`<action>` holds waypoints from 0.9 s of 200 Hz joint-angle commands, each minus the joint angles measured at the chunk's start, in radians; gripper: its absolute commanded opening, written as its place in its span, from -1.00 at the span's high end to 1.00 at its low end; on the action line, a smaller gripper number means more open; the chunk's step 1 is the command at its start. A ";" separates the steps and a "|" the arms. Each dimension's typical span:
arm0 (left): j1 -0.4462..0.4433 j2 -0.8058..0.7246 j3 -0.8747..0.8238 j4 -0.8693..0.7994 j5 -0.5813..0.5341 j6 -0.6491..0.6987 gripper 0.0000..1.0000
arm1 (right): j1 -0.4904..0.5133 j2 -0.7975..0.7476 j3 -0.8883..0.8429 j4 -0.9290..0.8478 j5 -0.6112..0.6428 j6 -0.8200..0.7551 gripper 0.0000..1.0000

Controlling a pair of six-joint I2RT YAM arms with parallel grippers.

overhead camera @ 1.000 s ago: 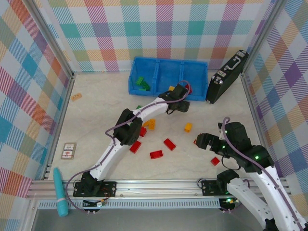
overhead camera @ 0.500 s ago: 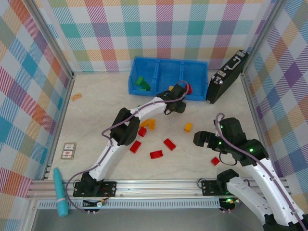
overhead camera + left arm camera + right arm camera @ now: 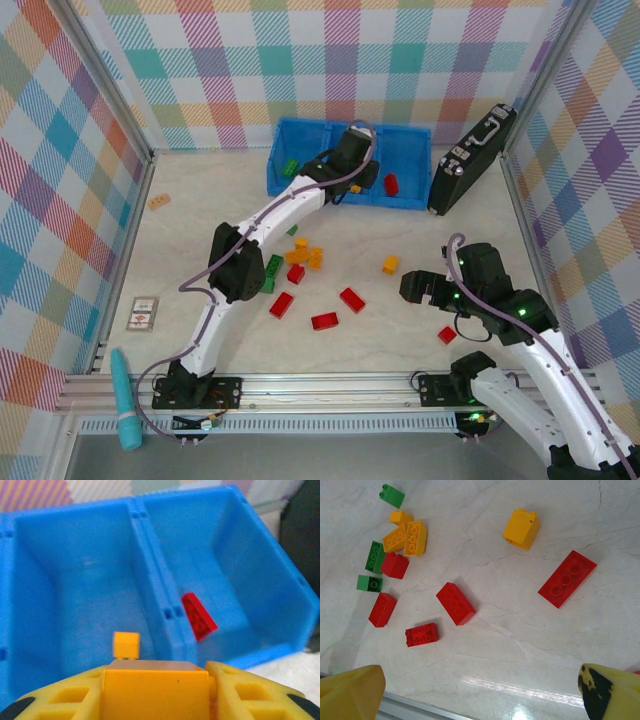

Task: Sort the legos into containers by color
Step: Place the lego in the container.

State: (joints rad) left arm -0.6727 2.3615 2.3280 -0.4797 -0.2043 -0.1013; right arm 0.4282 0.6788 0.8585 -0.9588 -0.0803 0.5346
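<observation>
"Orange studded plastic brick (image 3: 155,700), where?"
"Pinched by the left gripper (image 3: 155,672) above the middle compartment (image 3: 90,595) of the blue plastic tray (image 3: 270,580), long axis nine-to-three in the wrist view. Right gripper (image 3: 480,685): spread wide."

Pale marbled table (image 3: 200,230) with scattered red, green and yellow legos (image 3: 352,299), blue tray (image 3: 300,140), black case (image 3: 472,158), small card (image 3: 143,313).

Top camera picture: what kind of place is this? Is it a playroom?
Probably a robot practice booth, not a playroom. A left arm and a right arm are bolted to a metal rail, checkered walls close in the table, and legos lie near a blue tray.
</observation>
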 commanded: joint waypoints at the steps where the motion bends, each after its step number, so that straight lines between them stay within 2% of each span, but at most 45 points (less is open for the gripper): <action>1: 0.038 0.083 0.100 -0.016 -0.044 0.004 0.29 | -0.002 0.001 -0.012 0.055 -0.046 0.019 -0.98; 54: 0.090 0.187 0.152 0.032 0.001 -0.049 0.27 | -0.002 0.005 -0.020 0.097 -0.065 0.035 -0.98; 113: 0.099 0.240 0.177 0.031 0.047 -0.083 -0.02 | -0.002 -0.018 -0.052 0.123 -0.082 0.047 -0.97; 147: 0.097 0.213 0.147 0.018 0.067 -0.083 -0.27 | -0.002 -0.025 -0.054 0.123 -0.082 0.040 -0.98; 180: 0.086 0.117 0.066 0.026 0.096 -0.046 -0.29 | -0.002 -0.030 -0.047 0.114 -0.066 0.020 -0.98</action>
State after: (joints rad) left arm -0.5755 2.5748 2.4424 -0.4419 -0.1467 -0.1715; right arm 0.4282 0.6624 0.8124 -0.8539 -0.1436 0.5678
